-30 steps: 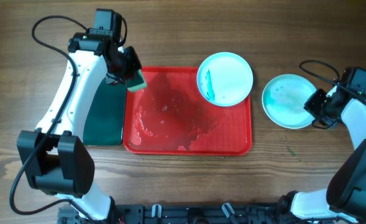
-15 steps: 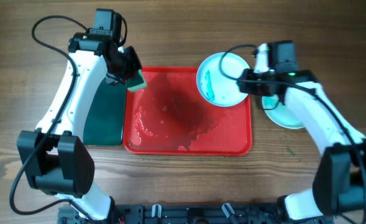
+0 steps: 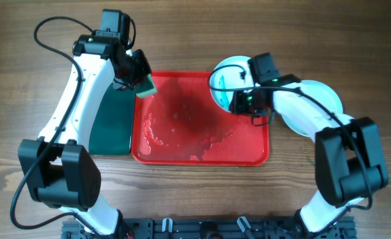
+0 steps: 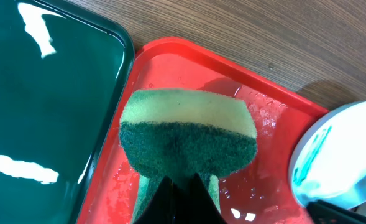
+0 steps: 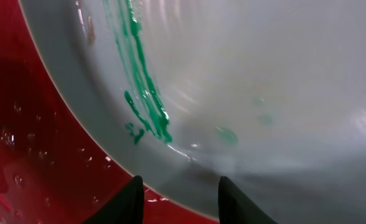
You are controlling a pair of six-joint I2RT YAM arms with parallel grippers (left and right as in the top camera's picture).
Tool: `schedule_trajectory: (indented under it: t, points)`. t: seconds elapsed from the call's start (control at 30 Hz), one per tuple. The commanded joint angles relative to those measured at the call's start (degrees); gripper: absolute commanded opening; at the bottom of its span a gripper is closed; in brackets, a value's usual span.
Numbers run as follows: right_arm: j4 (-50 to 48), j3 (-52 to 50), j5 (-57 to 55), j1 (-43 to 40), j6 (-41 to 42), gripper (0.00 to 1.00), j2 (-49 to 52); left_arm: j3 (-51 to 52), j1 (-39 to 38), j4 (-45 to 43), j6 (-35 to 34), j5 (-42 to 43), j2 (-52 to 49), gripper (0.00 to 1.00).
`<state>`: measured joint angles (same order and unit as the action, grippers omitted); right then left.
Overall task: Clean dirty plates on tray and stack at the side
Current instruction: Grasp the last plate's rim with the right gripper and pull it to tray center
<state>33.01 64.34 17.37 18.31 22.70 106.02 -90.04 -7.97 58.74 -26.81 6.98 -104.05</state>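
A white dirty plate [image 3: 243, 72] with a green smear lies in the far right corner of the red tray [image 3: 182, 133]. My right gripper [image 3: 243, 101] hovers low over the plate's near rim, open; in the right wrist view the rim of the plate [image 5: 245, 81] runs between its fingertips [image 5: 136, 190], one over the wet tray [image 5: 33, 155]. My left gripper [image 3: 142, 83] is shut on a green and yellow sponge [image 4: 189, 137] above the tray's far left corner. A pale aqua plate [image 3: 321, 89] on the table to the right is mostly hidden under my right arm.
A dark green tray [image 3: 112, 126] lies against the red tray's left side, its wet floor [image 4: 40, 112] gleaming. Bare wooden table surrounds both trays. The right arm stretches across the table from the near edge, at the right.
My right arm has swung left from the aqua plate on the table to the white plate on the tray. The left arm and sponge have not moved.
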Motion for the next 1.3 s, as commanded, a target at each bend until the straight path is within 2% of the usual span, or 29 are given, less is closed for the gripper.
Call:
schedule_trajectory:
  t: [0.0,0.2,0.47,0.63,0.8,0.9,1.17,1.27]
  points:
    - [-0.04,1.01,2.25,2.69,1.92,0.39,1.38,0.22,-0.17,-0.15,0.92,0.46,-0.15,0.04]
    - [-0.15,1.01,6.14,5.55,1.29,0.38,1.40,0.22,-0.17,-0.15,0.92,0.46,-0.15,0.04]
    - [-2.95,1.53,9.75,16.76,-0.87,0.41,1.40,0.22,-0.17,0.57,0.92,0.46,-0.15,0.04]
    - [6.29,9.77,8.96,11.45,-3.13,0.39,-0.83,0.22,-0.17,0.72,0.94,0.46,-0.15,0.04]
    - [18.60,12.41,-2.25,0.48,-4.22,0.40,-4.98,0.22,-0.20,0.72,0.96,0.46,-0.15,0.04]
    - [18.49,9.16,-4.83,-2.01,-8.72,0.40,-4.22,0.22,-0.94,0.63,1.01,0.44,-0.15,0.04]
    - [11.52,1.38,-6.49,-2.10,-12.07,0.38,1.22,0.22,-4.74,-0.09,1.16,0.17,-0.20,0.04]
    - [9.86,1.38,-6.71,-2.10,-12.26,0.27,3.80,0.22,-5.75,-0.22,1.14,-0.63,-0.20,0.04]
